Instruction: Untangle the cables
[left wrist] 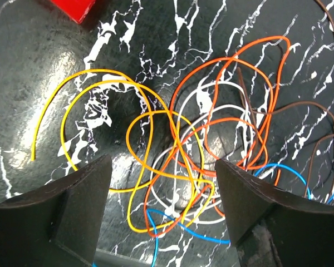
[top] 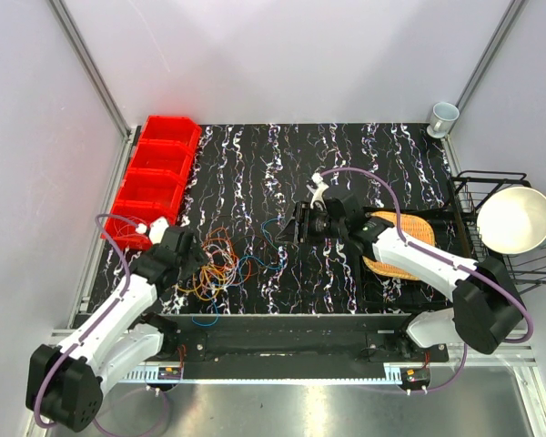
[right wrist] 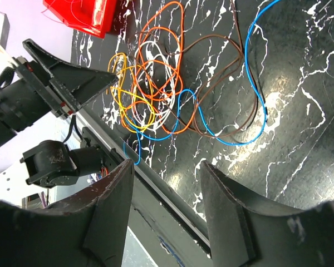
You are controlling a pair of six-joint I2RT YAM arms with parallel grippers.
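Several cables (top: 222, 265) lie in one loose tangle on the near left of the table (top: 255, 173), close to its near edge. Yellow, orange and white loops cross over each other in the middle of the heap. Brown and blue strands spread out to its right, toward the table's centre.

Left gripper (left wrist: 161, 164) hangs right over the tangle with its jaws apart; the crossing of yellow and orange loops shows on the table between them, and nothing is clamped. Right gripper (right wrist: 167, 165) is near the table's middle, to the right of the heap and apart from it, pointing left at it. Its jaws are parted too and carry nothing.

Red bins (top: 159, 168) line the far left edge. A woven mat (top: 409, 228) lies under the right arm. To the right, a white bowl (top: 514, 218) sits in a black wire rack (top: 464, 187), and a cup (top: 443, 116) stands at the far right corner.
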